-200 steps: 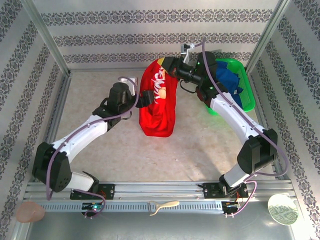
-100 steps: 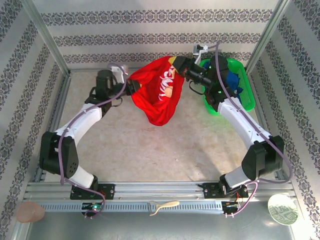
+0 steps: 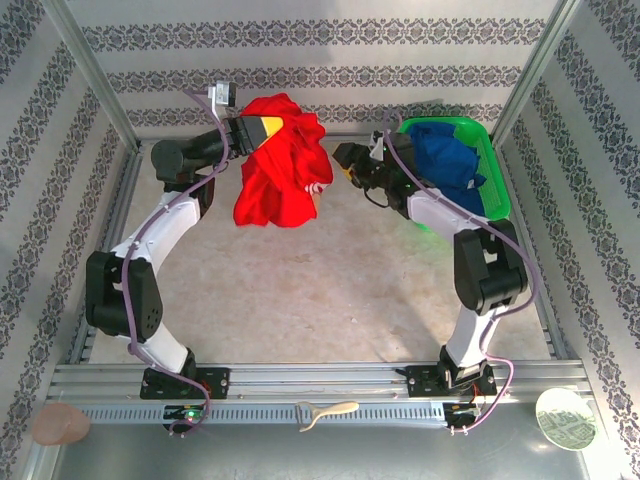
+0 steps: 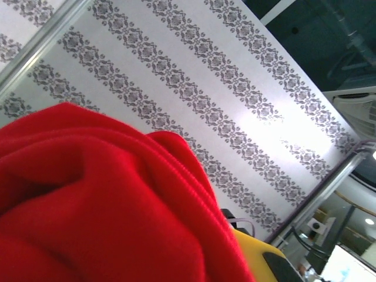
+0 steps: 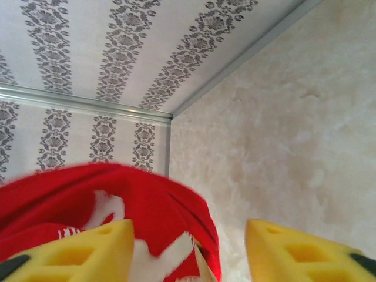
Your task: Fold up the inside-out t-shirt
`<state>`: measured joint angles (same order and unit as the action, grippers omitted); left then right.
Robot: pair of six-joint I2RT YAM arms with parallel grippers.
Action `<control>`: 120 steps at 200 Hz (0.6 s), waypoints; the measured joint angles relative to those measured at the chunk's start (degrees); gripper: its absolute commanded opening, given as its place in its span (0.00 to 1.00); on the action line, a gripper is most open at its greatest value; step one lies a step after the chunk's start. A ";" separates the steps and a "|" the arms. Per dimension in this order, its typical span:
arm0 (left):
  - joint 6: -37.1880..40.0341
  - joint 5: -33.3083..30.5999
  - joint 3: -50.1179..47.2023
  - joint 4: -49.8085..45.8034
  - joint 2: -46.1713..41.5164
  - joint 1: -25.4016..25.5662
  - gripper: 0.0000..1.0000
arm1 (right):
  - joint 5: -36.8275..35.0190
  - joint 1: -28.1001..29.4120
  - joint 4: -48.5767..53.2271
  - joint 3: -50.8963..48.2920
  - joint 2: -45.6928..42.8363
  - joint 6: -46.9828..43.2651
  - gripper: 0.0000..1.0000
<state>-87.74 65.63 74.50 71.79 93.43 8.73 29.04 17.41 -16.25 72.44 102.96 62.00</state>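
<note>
- Left gripper point(image 3: 267, 128) is clamped on the red t-shirt point(image 3: 278, 180), up near the back wall point(image 3: 330, 60) on the left side. Its yellow finger point(image 4: 251, 251) shows in the left wrist view, with red cloth bunched against it.
- Right gripper point(image 3: 346, 165) has its jaws apart and holds nothing. In the right wrist view its two yellow fingers point(image 5: 76, 249) stand wide, with the shirt lying beyond them and not between them.
- Change from half a second ago: the shirt was then stretched between both grippers. Now the right one has let go and the shirt hangs from the left one alone.
- Change from a second ago: the left jaws were open beside the shirt near the middle of the table point(image 3: 300, 290). They have since closed on it, and the left arm has swung back and to the left.
- The shirt now hangs as a crumpled bunch over the far part of the table, left of centre. Whether its lower edge touches the surface, cannot tell.
- White print point(image 3: 318, 190) shows at the shirt's right edge, facing the right gripper, which sits just beside it but apart.
- Green bin point(image 3: 495, 195) with the blue garment point(image 3: 445, 160) sits at the far right, unchanged.
</note>
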 measured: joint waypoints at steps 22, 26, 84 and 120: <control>-2.99 0.15 -0.37 2.54 0.96 -0.63 0.00 | -2.10 0.00 3.02 -7.17 -10.47 -4.07 0.66; -3.30 0.15 -0.63 2.91 1.05 -0.70 0.00 | -2.40 0.00 3.69 -8.22 -12.72 -4.83 0.67; -5.27 0.22 -4.44 4.31 1.68 -0.98 0.00 | -7.13 7.72 5.68 -12.41 -35.41 -16.85 0.75; -5.55 0.22 -5.55 4.57 1.68 -0.98 0.00 | -5.60 11.52 7.04 -5.86 -26.77 -22.80 0.76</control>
<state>-93.30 65.84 68.95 76.36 95.11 7.75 23.44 28.93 -9.21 66.59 76.18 39.20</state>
